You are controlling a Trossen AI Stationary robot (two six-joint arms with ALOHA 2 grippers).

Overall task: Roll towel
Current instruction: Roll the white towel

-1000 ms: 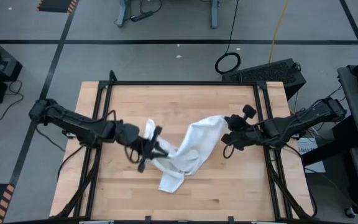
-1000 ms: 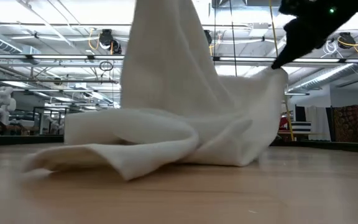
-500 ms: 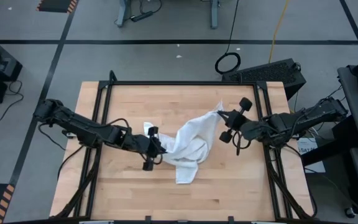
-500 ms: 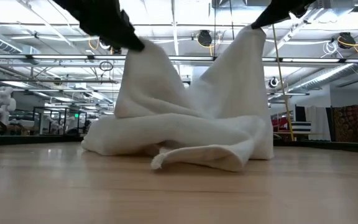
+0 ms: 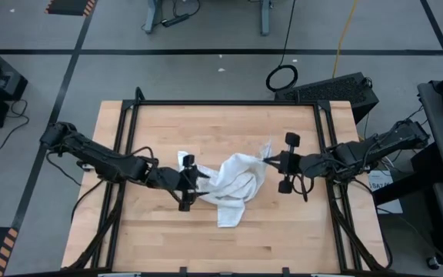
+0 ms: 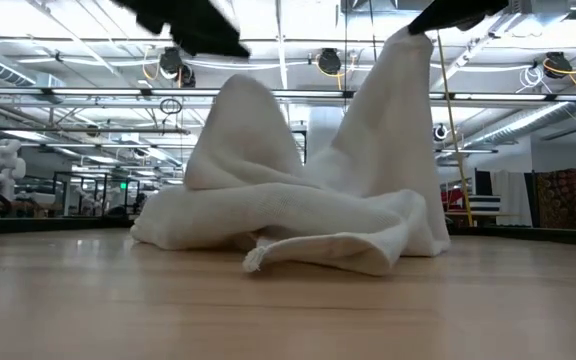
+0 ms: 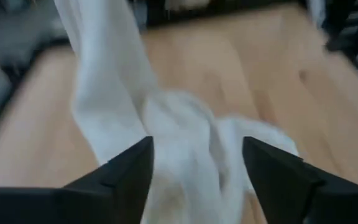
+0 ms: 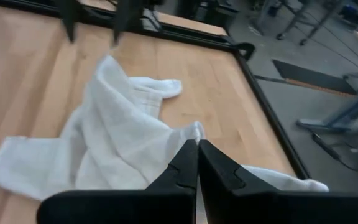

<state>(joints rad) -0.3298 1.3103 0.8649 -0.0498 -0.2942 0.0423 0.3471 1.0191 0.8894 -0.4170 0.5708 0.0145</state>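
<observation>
**Towel bunched mid-table, right side pinned up**

Towel (image 5: 233, 183) sits crumpled in the middle of the table (image 5: 298, 231). Right gripper (image 5: 266, 161) is clamped on one corner and holds it raised above the heap. Left gripper (image 5: 196, 185) is at the towel's left edge, fingers (image 7: 126, 177) spread apart with cloth below them, gripping nothing.

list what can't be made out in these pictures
- Towel check pattern and tag: too small in the high view, blurred in the left wrist view.
- Both arms: cut off by the low view's top edge.
</observation>
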